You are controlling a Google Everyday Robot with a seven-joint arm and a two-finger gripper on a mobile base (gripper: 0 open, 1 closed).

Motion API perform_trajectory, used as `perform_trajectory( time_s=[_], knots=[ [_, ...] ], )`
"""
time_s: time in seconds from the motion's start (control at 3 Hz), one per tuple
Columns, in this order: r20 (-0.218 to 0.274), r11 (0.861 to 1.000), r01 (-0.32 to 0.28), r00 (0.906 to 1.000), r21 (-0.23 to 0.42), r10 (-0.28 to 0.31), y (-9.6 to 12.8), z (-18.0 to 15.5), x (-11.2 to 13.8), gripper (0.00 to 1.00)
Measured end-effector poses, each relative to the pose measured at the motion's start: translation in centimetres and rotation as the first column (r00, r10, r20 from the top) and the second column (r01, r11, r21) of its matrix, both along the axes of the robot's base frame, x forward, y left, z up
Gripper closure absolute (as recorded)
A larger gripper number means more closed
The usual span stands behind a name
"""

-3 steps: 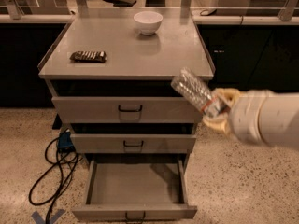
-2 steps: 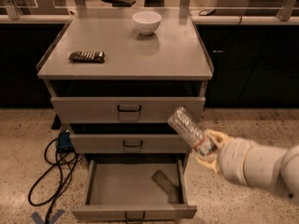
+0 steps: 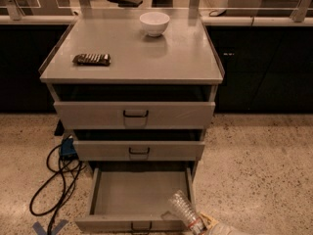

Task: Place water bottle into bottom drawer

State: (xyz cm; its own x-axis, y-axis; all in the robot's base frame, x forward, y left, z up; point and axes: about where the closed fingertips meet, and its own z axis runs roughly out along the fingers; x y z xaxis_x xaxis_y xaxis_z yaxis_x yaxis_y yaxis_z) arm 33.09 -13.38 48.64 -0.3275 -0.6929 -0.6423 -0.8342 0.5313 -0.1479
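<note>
At far left a dark cable (image 3: pixel 51 180) loops over the speckled floor (image 3: pixel 259 170); beside it stands a grey cabinet (image 3: pixel 132 48) of three drawers. On its top lie a small dark flat object (image 3: pixel 92 58) at left and a white bowl (image 3: pixel 154 22) toward the back; the upper two drawers show only their fronts. The bottom drawer (image 3: pixel 137 192) is pulled out, its tray bare as far as we see. Over that drawer's front right corner hangs the water bottle (image 3: pixel 183 210), tilted, base up and leftward, cap end down at the gripper (image 3: pixel 203 225) on the view's bottom edge; the jaws appear to pinch the bottle near its cap.

We judge the step in hand to be the lowering. To do it well we would carry the bottle leftward and back, clear of the right wall and front rim; bring it low and nearly level over the tray; only then part the jaws, since a light ribbed bottle may roll or bounce.

The arm (image 3: pixel 232 230) enters from the lower right, mostly out of view; only a pale stretch shows, reaching up and leftward.
</note>
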Motion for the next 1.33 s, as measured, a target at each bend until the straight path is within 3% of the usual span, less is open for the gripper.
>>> perform_trajectory(
  time_s=[0.33, 0.67, 1.0, 1.33],
  knots=[
    [0.000, 1.000, 0.000, 1.0000, 0.000, 0.000, 0.0, 0.0, 0.0, 1.00],
    [0.024, 1.000, 0.020, 0.9995, -0.003, -0.020, -0.4, -2.2, 0.2, 1.00],
    [0.114, 1.000, 0.022, 0.9933, -0.019, -0.020, -0.5, -5.3, 3.0, 1.00],
    [0.266, 0.999, 0.010, 0.9640, -0.030, -0.001, 0.5, -8.2, 9.5, 1.00]
  ],
)
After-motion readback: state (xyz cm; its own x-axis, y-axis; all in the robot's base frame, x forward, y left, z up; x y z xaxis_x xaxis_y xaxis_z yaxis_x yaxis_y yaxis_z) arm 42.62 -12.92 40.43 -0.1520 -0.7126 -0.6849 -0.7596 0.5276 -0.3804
